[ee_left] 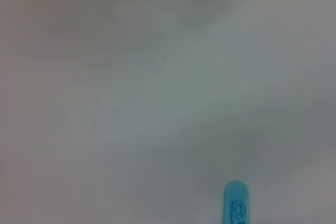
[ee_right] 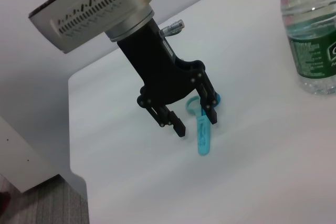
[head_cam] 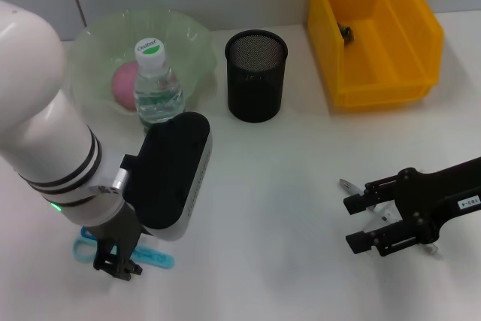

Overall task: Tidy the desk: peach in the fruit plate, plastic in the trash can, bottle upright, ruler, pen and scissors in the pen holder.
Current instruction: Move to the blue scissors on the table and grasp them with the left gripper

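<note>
Straddling blue scissors (ee_right: 203,129), left gripper (ee_right: 195,123) jaws spread; right gripper (head_cam: 359,222) jaws spread, empty.

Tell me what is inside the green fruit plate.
The fruit plate holds a pink peach. The upright water bottle stands in front and covers the peach's right side, so whatever lies behind the bottle cannot be seen.
</note>
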`<state>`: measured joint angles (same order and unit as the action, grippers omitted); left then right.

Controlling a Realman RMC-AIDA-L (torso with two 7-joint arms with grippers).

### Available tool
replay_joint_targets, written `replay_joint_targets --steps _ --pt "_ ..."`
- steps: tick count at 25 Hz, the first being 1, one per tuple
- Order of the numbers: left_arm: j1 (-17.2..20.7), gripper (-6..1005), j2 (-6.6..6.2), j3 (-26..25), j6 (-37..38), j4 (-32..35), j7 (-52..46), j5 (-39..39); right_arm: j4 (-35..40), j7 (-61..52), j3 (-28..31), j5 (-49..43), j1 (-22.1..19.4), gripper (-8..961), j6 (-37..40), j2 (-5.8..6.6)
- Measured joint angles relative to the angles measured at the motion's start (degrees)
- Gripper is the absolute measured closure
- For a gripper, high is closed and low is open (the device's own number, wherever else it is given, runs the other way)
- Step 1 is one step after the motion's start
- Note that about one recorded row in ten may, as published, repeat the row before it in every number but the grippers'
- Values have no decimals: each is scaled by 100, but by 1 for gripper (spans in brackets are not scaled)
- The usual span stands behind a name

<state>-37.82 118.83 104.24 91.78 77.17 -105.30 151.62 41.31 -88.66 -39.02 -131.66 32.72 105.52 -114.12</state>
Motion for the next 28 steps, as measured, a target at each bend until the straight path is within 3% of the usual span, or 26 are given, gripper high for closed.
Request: replay_joint_targets --steps 7,28 --pt "47 447 0 16 -136 -115 90 0 -1 -13 9 28 -24 213 -6 -15" --pt "77 535 -9 -32 -264 -238 358 156 -1 -196 26 36 31 213 -83 -40"
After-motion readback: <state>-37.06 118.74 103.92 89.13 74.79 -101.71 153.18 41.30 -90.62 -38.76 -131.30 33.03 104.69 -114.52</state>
